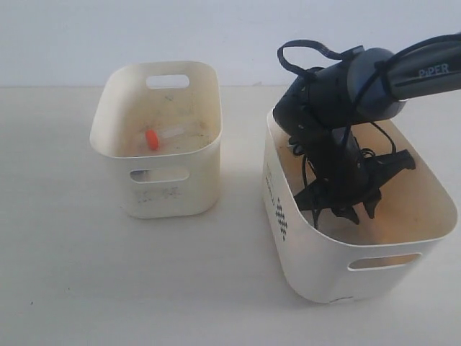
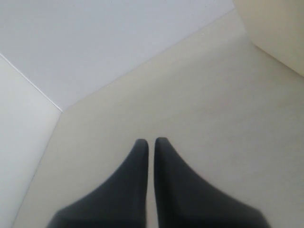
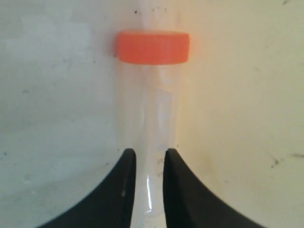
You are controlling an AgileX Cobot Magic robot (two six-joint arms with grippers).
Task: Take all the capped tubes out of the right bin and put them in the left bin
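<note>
My right gripper [image 3: 147, 154] is down inside the right bin [image 1: 317, 277], the wide cream tub with the dotted side mark. It is part shut just above the clear body of an orange-capped tube [image 3: 150, 114], whose cap [image 3: 153, 47] points away from the fingers against the bin's floor. In the exterior view the arm [image 1: 338, 180] hides that tube. Another orange-capped tube [image 1: 153, 138] lies in the left bin [image 1: 169, 194]. No blue-capped tube shows. My left gripper [image 2: 151, 141] is shut on nothing above the bare table and is outside the exterior view.
The two bins stand side by side on a pale table [image 1: 72, 274] with a gap between them. A white wall [image 1: 216, 29] rises behind. A cream bin wall [image 2: 280, 33] shows at the corner of the left wrist view.
</note>
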